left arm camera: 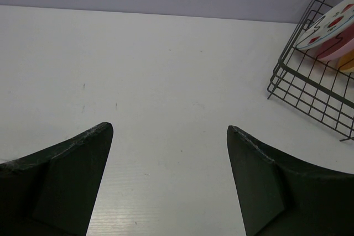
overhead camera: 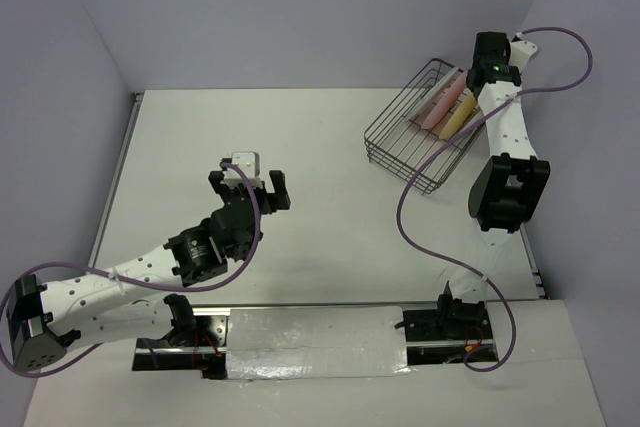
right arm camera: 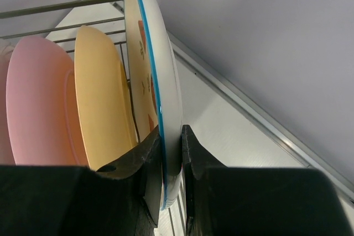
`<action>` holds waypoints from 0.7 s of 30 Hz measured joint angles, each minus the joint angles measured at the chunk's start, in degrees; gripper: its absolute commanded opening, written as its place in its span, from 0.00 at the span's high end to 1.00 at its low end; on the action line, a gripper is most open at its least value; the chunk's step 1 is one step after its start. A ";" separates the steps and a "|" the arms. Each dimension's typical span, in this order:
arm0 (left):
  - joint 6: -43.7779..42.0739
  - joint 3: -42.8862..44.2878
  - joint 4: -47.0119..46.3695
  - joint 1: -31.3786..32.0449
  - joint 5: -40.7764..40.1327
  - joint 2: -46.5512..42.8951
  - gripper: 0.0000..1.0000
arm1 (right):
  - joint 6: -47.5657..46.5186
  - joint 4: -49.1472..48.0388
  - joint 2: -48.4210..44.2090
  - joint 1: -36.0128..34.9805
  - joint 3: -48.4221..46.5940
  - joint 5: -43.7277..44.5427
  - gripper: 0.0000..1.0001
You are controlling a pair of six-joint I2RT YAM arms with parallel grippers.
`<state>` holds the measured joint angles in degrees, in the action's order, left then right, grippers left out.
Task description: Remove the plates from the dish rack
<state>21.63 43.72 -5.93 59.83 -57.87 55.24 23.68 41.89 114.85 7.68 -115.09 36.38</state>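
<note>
In the right wrist view my right gripper (right arm camera: 171,136) is shut on the rim of the white plate (right arm camera: 160,70), which has a blue edge and red prints and stands upright. Beside it stand the yellow-orange plate (right arm camera: 102,98) and the pink plate (right arm camera: 38,103). Seen from the top, that gripper (overhead camera: 478,77) is over the far right corner of the black wire dish rack (overhead camera: 400,142), beside the pink plate (overhead camera: 440,105) and yellow-orange plate (overhead camera: 459,115). My left gripper (overhead camera: 249,182) hovers open over the mid table, its jaws wide (left arm camera: 169,127) and holding nothing.
The rack (left arm camera: 310,89) and its plates show at the far right of the left wrist view. The rack stands near the table's right edge and the back wall. A purple cable (overhead camera: 420,207) loops from the right arm across the table beside the rack.
</note>
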 measured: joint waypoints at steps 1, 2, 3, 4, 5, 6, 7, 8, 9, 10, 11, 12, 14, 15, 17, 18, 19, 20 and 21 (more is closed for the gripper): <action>0.02 0.00 0.00 0.00 0.00 0.00 0.04 | -0.11 0.13 0.00 0.00 -0.09 -0.37 1.00; 0.02 0.00 0.00 0.00 0.02 0.00 0.04 | -0.22 0.17 -0.02 0.00 -0.09 -0.76 1.00; 0.02 0.00 0.00 0.00 0.02 0.00 0.05 | -0.39 0.31 -0.15 0.00 -0.09 -1.27 1.00; 0.02 0.00 0.00 0.00 0.02 0.00 0.05 | -0.57 0.46 -0.26 -0.02 -0.09 -1.70 1.00; 0.04 0.00 0.00 0.00 0.02 0.00 0.05 | -0.76 0.72 -0.55 -0.02 -0.07 -2.21 1.00; 0.04 0.00 0.00 0.00 0.02 0.00 0.05 | -0.94 1.03 -0.90 -0.02 0.00 -2.69 1.00; 0.07 0.00 0.00 0.00 0.04 0.00 0.05 | -1.09 1.33 -1.42 -0.02 0.11 -3.04 1.00; 0.07 0.00 0.00 0.00 0.07 0.00 0.05 | -1.16 1.70 -1.97 -0.02 0.17 -3.45 1.00; 0.07 0.00 0.00 0.00 0.09 -0.04 0.05 | -1.31 2.16 -2.64 -0.02 0.17 -3.89 1.00; 0.07 0.00 -0.02 0.00 0.09 -0.13 0.05 | -1.51 2.62 -3.43 0.00 0.17 -4.22 1.00; 0.07 0.00 -0.02 0.00 0.13 -0.26 0.05 | -1.62 2.99 -4.22 0.00 0.17 -4.39 1.00; 0.07 0.00 -0.04 0.00 0.11 -0.37 0.05 | -1.75 3.39 -5.14 -0.02 0.17 -4.52 1.00; 0.22 0.00 -0.02 0.00 0.09 -0.52 0.05 | -1.77 4.17 -6.58 0.00 -0.13 -4.66 1.00; 0.46 0.00 0.00 0.00 0.07 -0.52 0.05 | -1.64 4.42 -7.15 0.02 -0.52 -5.18 1.00; 0.96 0.00 0.00 0.00 0.07 -0.57 0.05 | -1.44 4.50 -7.96 0.00 -1.84 -6.45 1.00; 1.03 0.00 0.00 0.00 0.07 -0.61 0.05 | -1.40 4.52 -8.24 -0.04 -2.38 -6.88 1.00; 1.05 0.00 0.00 0.00 0.07 -0.70 0.05 | -1.27 4.59 -8.59 -0.09 -2.78 -7.32 1.00; 1.05 0.00 -0.02 0.00 0.07 -0.79 0.05 | -1.22 4.70 -8.81 -0.11 -3.15 -7.56 1.00; 1.05 0.00 -0.02 0.00 0.07 -0.85 0.05 | -1.20 4.79 -9.01 -0.11 -3.45 -7.85 1.00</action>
<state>22.68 43.72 -5.96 59.83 -57.80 54.39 22.48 46.68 105.84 7.57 -118.54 28.53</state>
